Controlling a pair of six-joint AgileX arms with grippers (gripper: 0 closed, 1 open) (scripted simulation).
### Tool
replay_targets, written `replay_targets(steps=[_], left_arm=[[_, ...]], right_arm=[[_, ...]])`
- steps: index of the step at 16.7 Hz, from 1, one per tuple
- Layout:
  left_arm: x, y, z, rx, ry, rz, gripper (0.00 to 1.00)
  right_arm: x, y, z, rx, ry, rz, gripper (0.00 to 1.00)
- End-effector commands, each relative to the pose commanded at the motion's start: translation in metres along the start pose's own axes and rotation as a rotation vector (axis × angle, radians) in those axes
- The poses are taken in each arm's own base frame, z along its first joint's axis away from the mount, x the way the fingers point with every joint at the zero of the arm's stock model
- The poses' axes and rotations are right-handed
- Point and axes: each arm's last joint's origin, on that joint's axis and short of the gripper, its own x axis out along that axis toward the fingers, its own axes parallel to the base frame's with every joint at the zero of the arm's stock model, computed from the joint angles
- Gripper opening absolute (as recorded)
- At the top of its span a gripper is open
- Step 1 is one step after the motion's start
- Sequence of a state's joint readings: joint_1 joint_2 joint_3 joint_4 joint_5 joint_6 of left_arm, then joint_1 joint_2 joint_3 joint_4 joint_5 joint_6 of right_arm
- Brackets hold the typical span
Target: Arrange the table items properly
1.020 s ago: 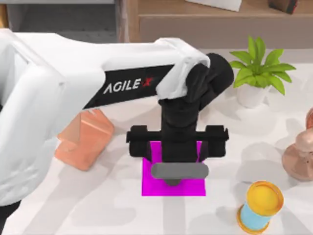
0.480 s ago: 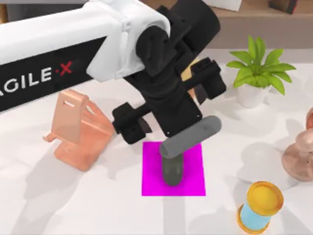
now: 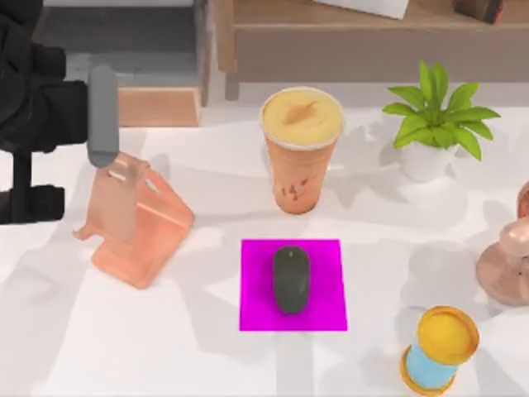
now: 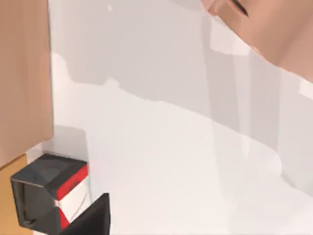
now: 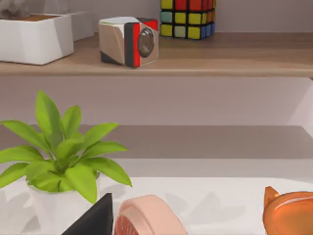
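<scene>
Jaws: cannot tell whether spread or closed on either arm. Left gripper (image 3: 37, 124) raised over the table's far left edge, above and touching nothing, just beyond a peach-coloured angled stand (image 3: 136, 223). Right gripper (image 5: 94, 219) parked, facing the green potted plant (image 5: 61, 152).

Nearest, at right: small blue cylinder with yellow top (image 3: 438, 347), upright. Farther in, centre: small dark grey oval computer mouse (image 3: 291, 279), lying lengthwise in the middle of a flat magenta square mat (image 3: 256, 306), now clear of both grippers. Beyond that: tall orange cup with creamy yellow top (image 3: 302, 153), upright, apart from the mat. Farthest: wooden shelf (image 3: 347, 37).
</scene>
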State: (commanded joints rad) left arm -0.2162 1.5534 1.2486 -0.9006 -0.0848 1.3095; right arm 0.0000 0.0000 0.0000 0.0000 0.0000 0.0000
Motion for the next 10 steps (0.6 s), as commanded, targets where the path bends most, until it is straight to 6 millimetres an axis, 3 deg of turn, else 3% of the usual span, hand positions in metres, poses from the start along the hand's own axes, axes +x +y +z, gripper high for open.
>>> replay_targets(steps=[3,5,7,10], left_arm=[[0.023,-0.015,-0.088,-0.479,0.107,-0.097,1.0],[0.036,-0.035,-0.129,-0.734,0.159,-0.175,1.0],[0.046,-0.054,-0.156,-0.929,0.196,-0.244,1.0],[0.055,-0.075,-0.176,-1.09,0.223,-0.315,1.0]], right_arm=[[0.0,0.0,0.0,0.0,0.0,0.0,1.0],[0.0,0.0,0.0,0.0,0.0,0.0,1.0],[0.0,0.0,0.0,0.0,0.0,0.0,1.0],[0.0,0.0,0.0,0.0,0.0,0.0,1.0]])
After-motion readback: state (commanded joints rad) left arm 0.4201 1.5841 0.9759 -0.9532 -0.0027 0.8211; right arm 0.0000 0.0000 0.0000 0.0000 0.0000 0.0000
